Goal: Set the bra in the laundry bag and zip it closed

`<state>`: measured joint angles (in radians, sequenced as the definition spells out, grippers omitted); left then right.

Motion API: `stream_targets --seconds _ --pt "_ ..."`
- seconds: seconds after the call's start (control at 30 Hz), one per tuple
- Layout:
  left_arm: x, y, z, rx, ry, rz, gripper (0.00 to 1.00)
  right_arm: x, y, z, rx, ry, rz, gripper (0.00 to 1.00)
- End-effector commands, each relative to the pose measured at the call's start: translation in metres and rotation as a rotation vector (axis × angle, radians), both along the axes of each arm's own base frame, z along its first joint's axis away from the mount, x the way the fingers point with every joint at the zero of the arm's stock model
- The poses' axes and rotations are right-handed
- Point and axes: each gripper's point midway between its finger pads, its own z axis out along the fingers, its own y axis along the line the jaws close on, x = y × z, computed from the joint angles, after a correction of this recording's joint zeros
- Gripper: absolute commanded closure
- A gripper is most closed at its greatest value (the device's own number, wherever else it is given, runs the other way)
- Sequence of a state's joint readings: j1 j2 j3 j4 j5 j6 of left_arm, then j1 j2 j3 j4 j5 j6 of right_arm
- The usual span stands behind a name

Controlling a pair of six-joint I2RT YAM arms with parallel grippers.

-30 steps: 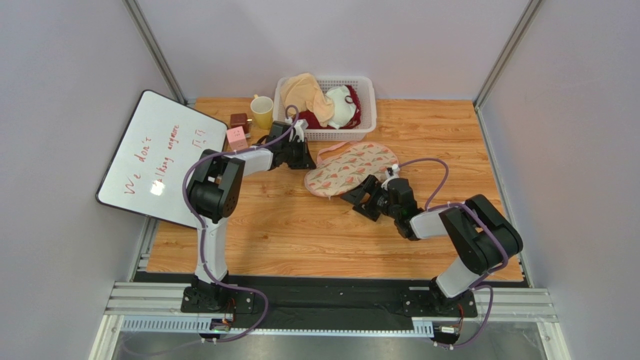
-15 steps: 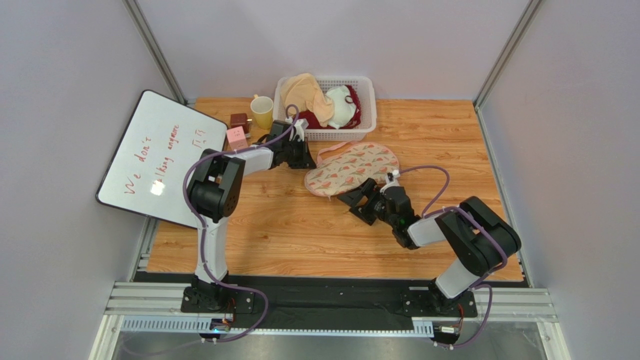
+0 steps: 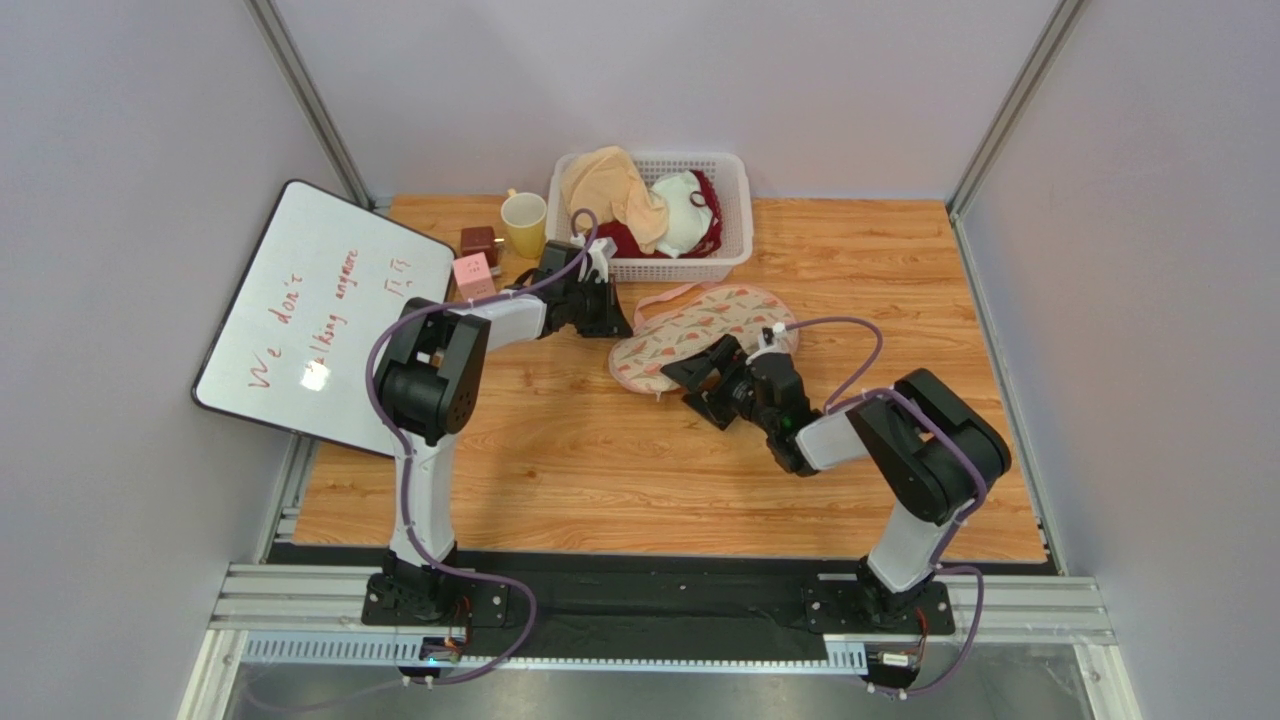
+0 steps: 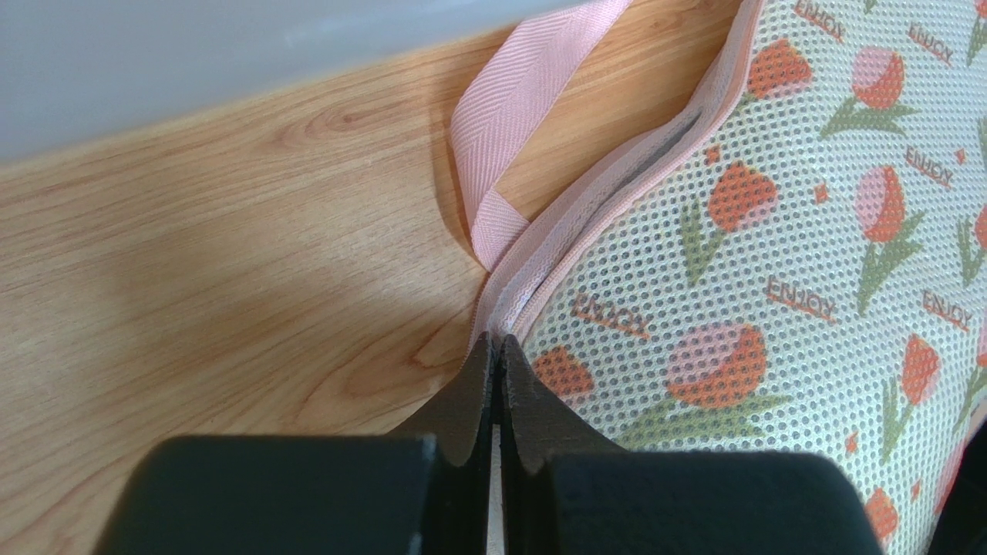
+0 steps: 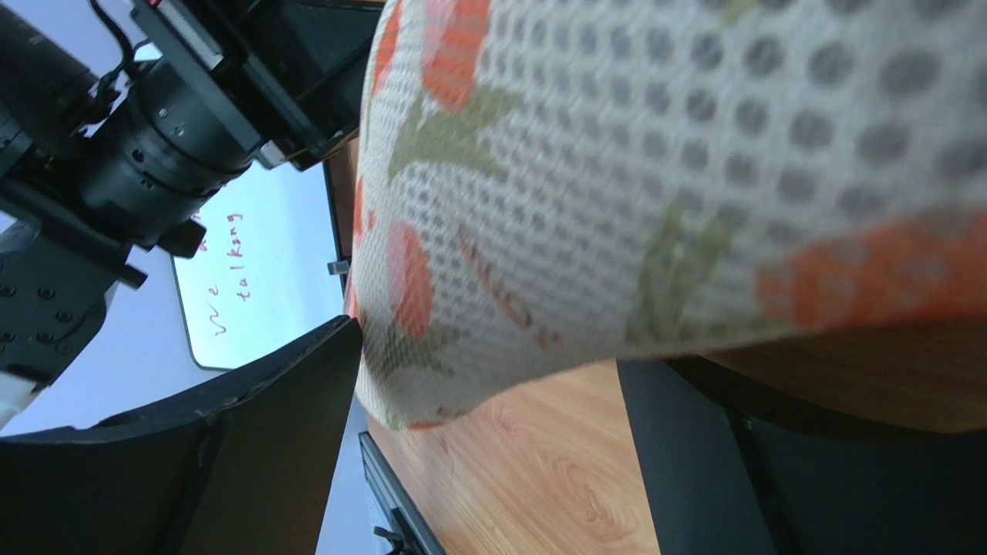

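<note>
**Inspection: patterned pouch held at its left end, second pincer astride its near tip**

The laundry bag (image 3: 724,317), a flat peanut-shaped cream mesh pouch with red-pink tulip prints and pink zipper edging, lies on the wooden table (image 3: 601,450) between the two pincers.

Left pincer (image 4: 498,347): the jaws are pressed together, and the tips meet exactly on the bag's pink edging at its left end. The edge appears to be nipped between them. A pink woven ribbon loop (image 4: 510,127) lies on the wood just beyond these tips, joined to the same edging. The printed face of the bag spreads away to the right of the fingers.

Right pincer (image 5: 487,382): the jaws are spread wide. The bag's rounded near tip hangs between the two black fingers (image 5: 255,451), close to the lens and slightly blurred. Contact with either finger cannot be confirmed.

The bra cannot be identified for certain in any view, and whether it is inside the pouch cannot be told.

Beyond the left pincer stands a white slatted plastic basket (image 3: 732,258) holding a beige garment (image 3: 613,180) and a white one with dark-red trim (image 3: 684,210). To that pincer's left are a yellow mug (image 3: 525,225), a pink cube (image 3: 473,275) and a brown cube (image 3: 480,242). A white board with red handwriting (image 3: 323,308) lies farther left still.
</note>
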<state>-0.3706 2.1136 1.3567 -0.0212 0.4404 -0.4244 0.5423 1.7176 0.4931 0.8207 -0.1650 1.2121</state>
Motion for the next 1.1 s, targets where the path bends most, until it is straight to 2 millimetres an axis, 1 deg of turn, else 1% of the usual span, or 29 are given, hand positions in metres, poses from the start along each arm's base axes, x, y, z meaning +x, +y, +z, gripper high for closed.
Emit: stream_targets --seconds 0.0,0.1,0.2,0.27,0.3,0.37,0.47,0.5,0.57,0.63,0.67,0.7,0.73,0.77,0.8,0.83,0.87,0.9,0.93,0.97,1.0,1.03,1.07 --pt "-0.002 0.000 0.004 -0.013 -0.002 -0.013 1.00 0.024 0.011 0.011 0.057 -0.021 -0.051 0.15" --pt "-0.006 0.002 0.005 -0.017 -0.005 -0.012 1.00 0.033 0.014 0.011 0.079 -0.023 -0.066 0.18" --pt "-0.005 0.001 0.006 -0.019 -0.006 -0.014 1.00 0.039 0.018 0.014 0.086 -0.029 -0.067 0.21" --pt "-0.006 0.001 0.005 -0.020 -0.003 -0.014 1.00 0.043 0.019 0.011 0.083 -0.023 -0.072 0.21" --pt "-0.006 0.000 0.006 -0.022 -0.005 -0.018 1.00 0.046 0.020 0.013 0.086 -0.028 -0.076 0.23" --pt "-0.006 0.000 0.006 -0.023 -0.006 -0.018 1.00 0.049 0.022 0.007 0.083 -0.025 -0.079 0.25" --pt "-0.007 0.000 0.006 -0.024 -0.003 -0.021 1.00 0.053 0.023 0.004 0.089 -0.028 -0.087 0.33" --pt "-0.007 0.000 0.006 -0.026 -0.004 -0.023 1.00 0.053 0.024 0.003 0.096 -0.025 -0.089 0.37" --pt "-0.007 0.000 0.007 -0.025 -0.007 -0.023 1.00 0.054 0.024 0.001 0.104 -0.024 -0.091 0.41" --pt "-0.008 -0.001 0.007 -0.027 -0.005 -0.029 1.00 0.055 0.023 0.003 0.119 -0.031 -0.101 0.46" --pt "-0.005 -0.002 0.011 -0.035 -0.025 -0.031 1.00 0.054 0.021 -0.001 0.116 -0.024 -0.107 0.51" --pt "-0.006 -0.001 0.012 -0.037 -0.033 -0.032 0.99 0.054 0.021 -0.002 0.121 -0.012 -0.116 0.62" --pt "-0.008 -0.002 0.013 -0.043 -0.041 -0.040 0.95 0.053 0.020 -0.006 0.120 0.006 -0.124 0.64" --pt "-0.004 -0.002 0.025 -0.055 -0.084 -0.040 0.86 0.054 0.019 -0.006 0.125 0.014 -0.129 0.65" --pt "-0.011 0.000 0.021 -0.053 -0.082 -0.038 0.80 0.054 0.021 -0.007 0.128 0.021 -0.127 0.66" --pt "-0.006 0.001 0.037 -0.062 -0.137 -0.023 0.71 0.054 0.021 -0.007 0.135 0.034 -0.130 0.67" --pt "-0.007 0.004 0.043 -0.062 -0.157 -0.013 0.68 0.053 0.021 -0.008 0.138 0.047 -0.135 0.73" --pt "-0.015 0.010 0.038 -0.052 -0.157 -0.002 0.65 0.054 0.020 -0.004 0.144 0.045 -0.138 0.76" --pt "-0.014 0.015 0.057 -0.058 -0.214 0.022 0.60 0.052 0.020 -0.007 0.130 0.063 -0.143 0.77" --pt "-0.015 0.019 0.066 -0.064 -0.239 0.043 0.58 0.051 0.019 -0.008 0.122 0.074 -0.149 0.79" --pt "-0.024 0.026 0.063 -0.060 -0.226 0.057 0.57 0.051 0.018 -0.002 0.119 0.074 -0.154 0.81" --pt "-0.027 0.030 0.087 -0.073 -0.274 0.071 0.32 0.049 0.015 -0.009 0.088 0.096 -0.166 0.82" --pt "-0.032 0.034 0.093 -0.068 -0.282 0.084 0.21 0.048 0.015 -0.009 0.075 0.099 -0.168 0.85"
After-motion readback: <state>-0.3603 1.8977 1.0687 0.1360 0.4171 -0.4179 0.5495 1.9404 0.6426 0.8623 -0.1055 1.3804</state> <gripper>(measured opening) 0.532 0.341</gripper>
